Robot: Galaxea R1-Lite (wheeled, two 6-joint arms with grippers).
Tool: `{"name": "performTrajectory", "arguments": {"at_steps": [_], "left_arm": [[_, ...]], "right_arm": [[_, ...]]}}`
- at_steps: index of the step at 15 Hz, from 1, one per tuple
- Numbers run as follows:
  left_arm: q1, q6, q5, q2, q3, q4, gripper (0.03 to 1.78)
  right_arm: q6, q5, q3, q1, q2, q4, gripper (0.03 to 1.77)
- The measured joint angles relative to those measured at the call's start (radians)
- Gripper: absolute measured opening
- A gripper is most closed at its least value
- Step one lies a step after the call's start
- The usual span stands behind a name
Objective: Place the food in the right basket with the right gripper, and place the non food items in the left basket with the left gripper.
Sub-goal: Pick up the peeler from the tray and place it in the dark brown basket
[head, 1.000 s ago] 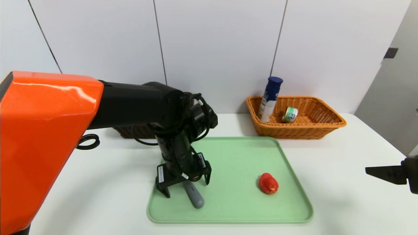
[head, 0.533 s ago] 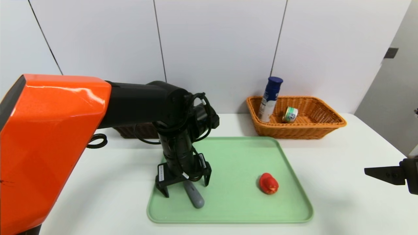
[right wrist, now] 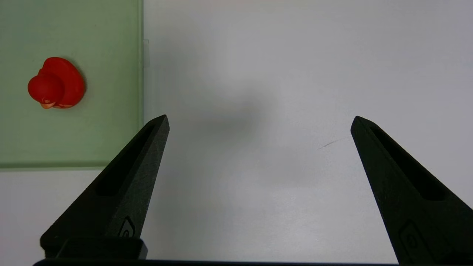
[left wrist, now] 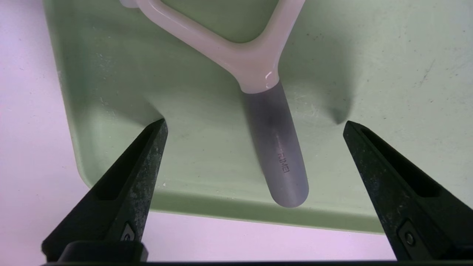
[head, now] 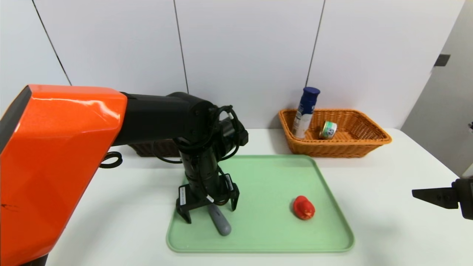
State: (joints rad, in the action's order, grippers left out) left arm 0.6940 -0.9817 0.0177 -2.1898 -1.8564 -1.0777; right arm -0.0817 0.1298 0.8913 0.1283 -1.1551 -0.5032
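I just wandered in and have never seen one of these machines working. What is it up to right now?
It is sorting things off a green tray into baskets. The left pincer hangs open, pointing down, astride the grey handle of a white peeler on the tray. A red toy duck also waits there. The blue bottle and small tin already sit in the orange basket. The right pincer is open, idle over bare table.

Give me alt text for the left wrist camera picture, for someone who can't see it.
The open left gripper hangs over a peeler lying on a green tray, its two black fingers on either side of the grey handle without touching it. The peeler's white Y-shaped head points away from the tray's near edge, beyond which is white table.
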Motion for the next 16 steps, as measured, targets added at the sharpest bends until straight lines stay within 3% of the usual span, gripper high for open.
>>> {"name": "performTrajectory", "arguments": {"at_steps": [1, 5, 8, 10, 16], "left_arm": [[0.0, 0.0, 0.0, 0.0, 0.0, 0.0, 1.69], [0.0, 0.002, 0.0, -0.002, 0.001, -0.001, 1.07], [0.0, -0.002, 0.001, -0.002, 0.0, 0.0, 0.78], [0.0, -0.006, 0.002, -0.003, 0.0, 0.001, 0.26], [-0.001, -0.016, 0.001, 0.001, 0.0, 0.0, 0.26]], "right_arm": [[0.0, 0.0, 0.0, 0.0, 0.0, 0.0, 1.7], [0.001, 0.0, 0.001, 0.0, 0.001, 0.0, 1.7], [0.002, 0.0, 0.001, 0.0, 0.004, 0.0, 1.7], [0.002, 0.0, 0.001, 0.0, 0.007, -0.001, 1.7], [0.004, -0.001, 0.002, 0.0, 0.024, -0.006, 1.7]]}}
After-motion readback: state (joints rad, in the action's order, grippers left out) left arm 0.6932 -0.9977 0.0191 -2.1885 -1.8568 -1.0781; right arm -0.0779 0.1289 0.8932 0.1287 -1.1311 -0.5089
